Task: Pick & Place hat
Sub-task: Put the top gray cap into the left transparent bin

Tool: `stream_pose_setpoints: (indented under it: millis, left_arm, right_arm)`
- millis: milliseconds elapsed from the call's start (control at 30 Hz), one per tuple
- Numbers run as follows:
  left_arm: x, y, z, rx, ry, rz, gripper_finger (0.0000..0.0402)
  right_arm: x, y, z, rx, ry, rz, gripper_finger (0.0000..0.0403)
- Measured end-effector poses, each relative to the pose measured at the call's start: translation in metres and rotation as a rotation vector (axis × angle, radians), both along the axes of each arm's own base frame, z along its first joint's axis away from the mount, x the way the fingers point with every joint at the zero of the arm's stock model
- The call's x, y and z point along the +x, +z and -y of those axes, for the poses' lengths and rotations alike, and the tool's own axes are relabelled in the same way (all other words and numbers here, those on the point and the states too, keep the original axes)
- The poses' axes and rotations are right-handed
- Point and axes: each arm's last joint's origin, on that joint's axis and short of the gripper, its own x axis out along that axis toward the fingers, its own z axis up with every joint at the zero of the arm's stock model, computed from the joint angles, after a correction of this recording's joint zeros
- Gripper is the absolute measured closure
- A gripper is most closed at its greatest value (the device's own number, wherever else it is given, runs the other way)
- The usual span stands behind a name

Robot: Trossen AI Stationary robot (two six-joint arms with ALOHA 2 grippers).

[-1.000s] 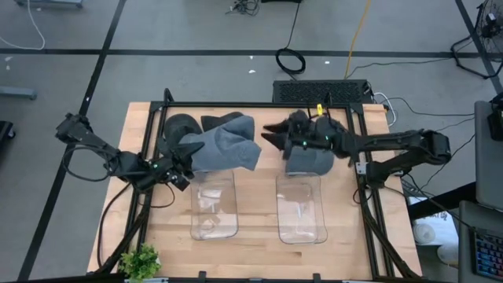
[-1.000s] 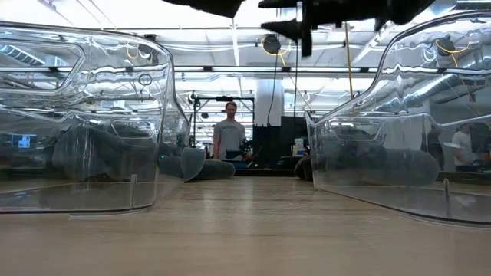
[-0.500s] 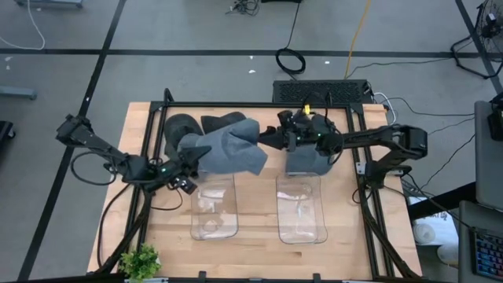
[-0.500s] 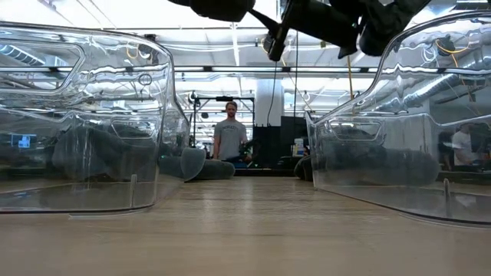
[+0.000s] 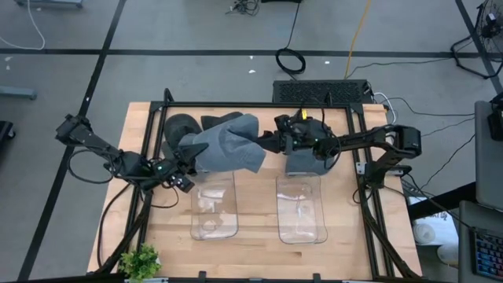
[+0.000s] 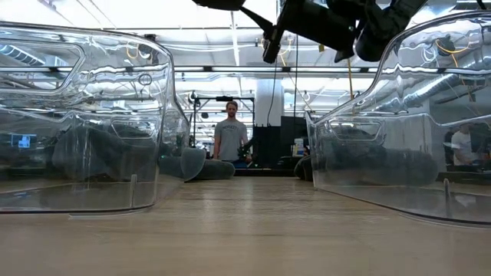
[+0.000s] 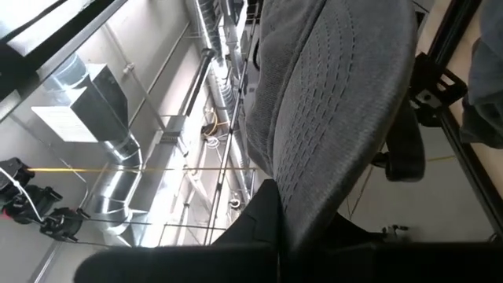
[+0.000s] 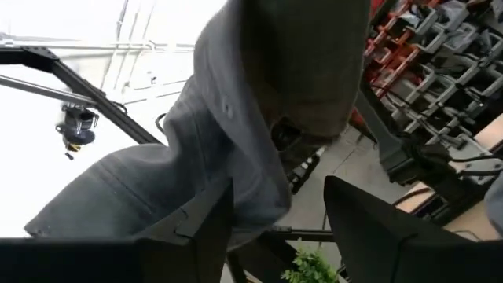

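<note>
A grey knit hat (image 5: 228,145) hangs in the air above the far end of the left clear bin (image 5: 214,224). My left gripper (image 5: 187,165) reaches in from the table's left and is shut on it. My right gripper (image 5: 267,143) comes in from the right at the hat's right side and is open. In the right wrist view its two fingers stand on either side of the hat's (image 8: 259,118) drooping edge; whether they touch it cannot be told. In the low view the hat (image 6: 219,4) and the right gripper (image 6: 268,46) are high above the table. My left gripper (image 7: 275,196) pinches the hat's left edge (image 7: 306,181) between its two fingers, coming level from the table's left. The hat is lifted clear of the table and spreads away from the fingers toward the right arm.
A second grey hat (image 5: 308,163) lies on the table behind the right clear bin (image 5: 301,228), under the right arm. Two dark hats (image 5: 182,126) (image 5: 220,120) lie at the far left. A black frame (image 5: 236,104) rims the table. A small plant (image 5: 141,261) stands at the near left corner.
My right arm has stretched toward the table's left, bringing its open gripper from above the second grey hat to the held hat's right edge. My left gripper has kept its hold, and the hat has shifted slightly.
</note>
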Motion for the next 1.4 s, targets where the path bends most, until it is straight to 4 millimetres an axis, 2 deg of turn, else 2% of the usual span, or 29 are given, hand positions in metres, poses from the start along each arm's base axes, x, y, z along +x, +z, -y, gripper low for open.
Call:
stream_pose_setpoints:
  millis: [167, 400, 667, 833, 933, 1100, 1133, 1267, 1400]
  left_arm:
    - [0.003, -0.001, -0.003, -0.001, 0.013, -0.002, 0.0393]
    - [0.008, -0.003, -0.006, -0.022, 0.018, 0.007, 0.0393]
    - [0.017, -0.012, -0.002, -0.023, 0.028, -0.025, 0.0393]
    - [0.022, -0.017, 0.000, -0.046, 0.032, -0.032, 0.0393]
    - [0.022, -0.018, 0.000, -0.067, 0.045, -0.025, 0.0390]
    - [0.023, -0.021, 0.000, -0.109, 0.037, -0.016, 0.0388]
    - [0.023, -0.021, 0.000, -0.117, 0.034, -0.018, 0.0387]
    - [0.023, -0.024, 0.001, -0.199, 0.014, 0.011, 0.0386]
    - [0.023, -0.025, 0.002, -0.361, -0.015, 0.096, 0.0384]
  right_arm:
    - [-0.001, 0.005, -0.008, -0.007, -0.026, 0.064, 0.0215]
    - [-0.004, 0.013, -0.010, -0.007, -0.014, 0.150, 0.0216]
    - [-0.005, 0.028, -0.014, -0.055, 0.094, 0.231, 0.0216]
    - [0.002, 0.035, -0.015, -0.107, 0.132, 0.188, 0.0222]
    - [0.004, 0.034, -0.015, -0.158, 0.160, 0.176, 0.0255]
    - [0.004, 0.034, -0.016, -0.249, 0.166, 0.201, 0.0374]
    - [0.004, 0.034, -0.016, -0.268, 0.157, 0.208, 0.0388]
    - [0.000, 0.039, -0.017, -0.315, 0.124, 0.223, 0.0399]
    - [-0.006, 0.047, -0.018, -0.390, 0.079, 0.181, 0.0401]
